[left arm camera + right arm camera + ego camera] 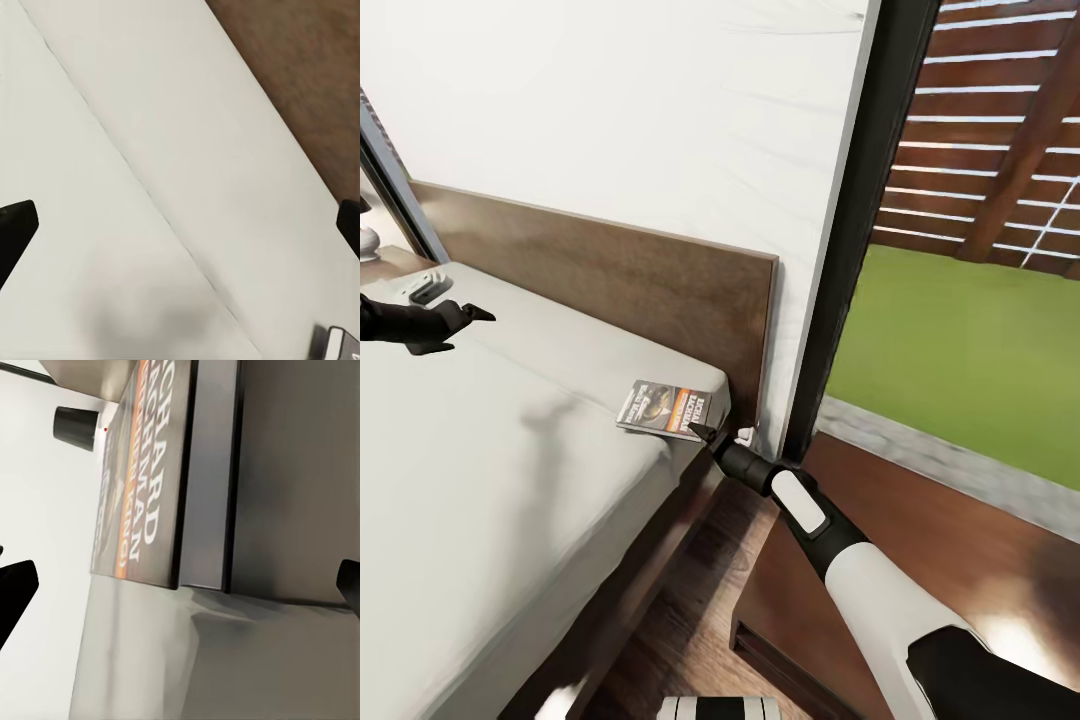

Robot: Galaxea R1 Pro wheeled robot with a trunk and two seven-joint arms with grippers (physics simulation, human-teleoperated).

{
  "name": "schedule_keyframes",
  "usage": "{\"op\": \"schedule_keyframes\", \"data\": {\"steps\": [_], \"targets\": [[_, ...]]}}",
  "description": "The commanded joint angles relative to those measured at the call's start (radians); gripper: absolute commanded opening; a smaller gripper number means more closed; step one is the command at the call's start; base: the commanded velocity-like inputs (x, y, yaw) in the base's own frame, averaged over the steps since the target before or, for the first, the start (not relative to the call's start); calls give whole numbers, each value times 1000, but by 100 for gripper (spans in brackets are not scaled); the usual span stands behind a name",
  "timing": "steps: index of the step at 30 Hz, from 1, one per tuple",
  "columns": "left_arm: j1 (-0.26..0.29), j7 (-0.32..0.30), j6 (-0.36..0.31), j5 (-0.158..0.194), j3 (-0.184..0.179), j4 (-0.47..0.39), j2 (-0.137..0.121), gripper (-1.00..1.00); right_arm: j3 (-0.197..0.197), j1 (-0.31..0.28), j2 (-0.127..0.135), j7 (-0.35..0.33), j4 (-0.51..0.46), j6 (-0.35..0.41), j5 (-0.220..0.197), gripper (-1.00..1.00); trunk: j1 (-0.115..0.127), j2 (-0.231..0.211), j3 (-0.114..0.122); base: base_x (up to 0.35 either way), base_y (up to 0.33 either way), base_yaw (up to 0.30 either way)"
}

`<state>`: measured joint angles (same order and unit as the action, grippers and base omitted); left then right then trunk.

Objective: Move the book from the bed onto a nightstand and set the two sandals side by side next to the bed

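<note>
White lettering reading "RICHARD BACHMAN" fills my right wrist view, where the book (142, 480) overhangs the bed (510, 480) corner by the headboard; my right end effector (705, 435) spreads wide before it. My left end effector (455, 322), wide too, hovers above the mattress.

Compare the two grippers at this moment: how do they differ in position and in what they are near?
The right gripper reaches to the bed's corner by the headboard, its tips right at the book; the left gripper hangs over bare mattress, far from the book. In the right wrist view the book's cover sits between the spread fingers; the left wrist view shows plain mattress. Both are open and hold nothing.
</note>
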<state>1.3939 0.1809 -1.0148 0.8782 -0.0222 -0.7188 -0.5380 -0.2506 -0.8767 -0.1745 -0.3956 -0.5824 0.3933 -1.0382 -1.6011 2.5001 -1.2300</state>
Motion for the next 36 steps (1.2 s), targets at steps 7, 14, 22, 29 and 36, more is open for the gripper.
{"op": "schedule_keyframes", "data": {"steps": [7, 14, 22, 29, 36], "targets": [[0, 9, -2, 11, -2, -1, -2, 100, -1, -1, 0, 0, 1, 3, -6, 100, 0, 0, -6, 0, 0, 0], [0, 9, -2, 11, -2, -1, -2, 100, -1, -1, 0, -1, 0, 3, -6, 100, 0, 0, -13, 0, 0, 0], [0, 9, -2, 11, -2, -1, -2, 100, -2, -1, 0, -1, 0, 2, -6, 100, 0, 0, -17, 0, 0, 0], [0, 9, -2, 11, -2, -1, -2, 100, -2, -1, 0, -2, 0, 2, -6, 100, 0, 0, -17, 0, 0, 0], [0, 9, -2, 11, -2, 0, -2, 100, -2, -1, 0, -2, 0, 3, -6, 100, 0, 0, -17, 0, 0, 0]]}}
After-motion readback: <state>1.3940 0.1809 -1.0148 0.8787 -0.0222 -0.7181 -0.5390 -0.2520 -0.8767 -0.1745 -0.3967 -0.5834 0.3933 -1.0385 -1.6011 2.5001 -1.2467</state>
